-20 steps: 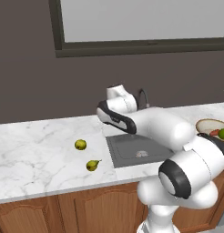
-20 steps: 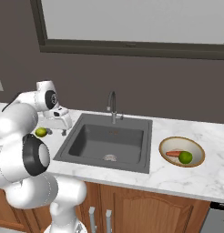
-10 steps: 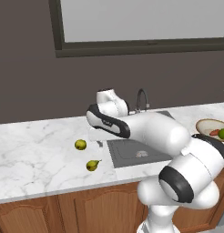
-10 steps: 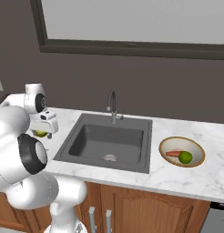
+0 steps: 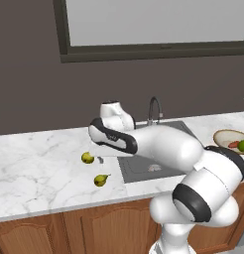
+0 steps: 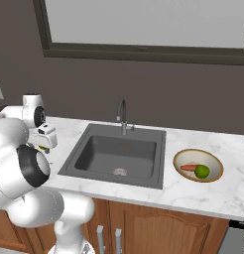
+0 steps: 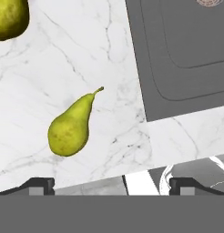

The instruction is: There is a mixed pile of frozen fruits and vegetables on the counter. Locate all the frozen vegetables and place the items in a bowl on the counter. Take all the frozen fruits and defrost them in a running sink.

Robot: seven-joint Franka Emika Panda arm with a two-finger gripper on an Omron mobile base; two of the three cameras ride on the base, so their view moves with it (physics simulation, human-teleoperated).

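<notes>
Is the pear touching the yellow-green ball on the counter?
Apart. The left base view shows bare marble between the pear and the yellow-green ball; the hand view shows the same gap.

Both base views look forward and down from behind the arm, sharing the sink [image 5: 153, 163] [image 6: 119, 155]; hand view hangs close above the counter [image 7: 109, 136], sink [image 7: 186, 50] at 1 o'clock.
</notes>
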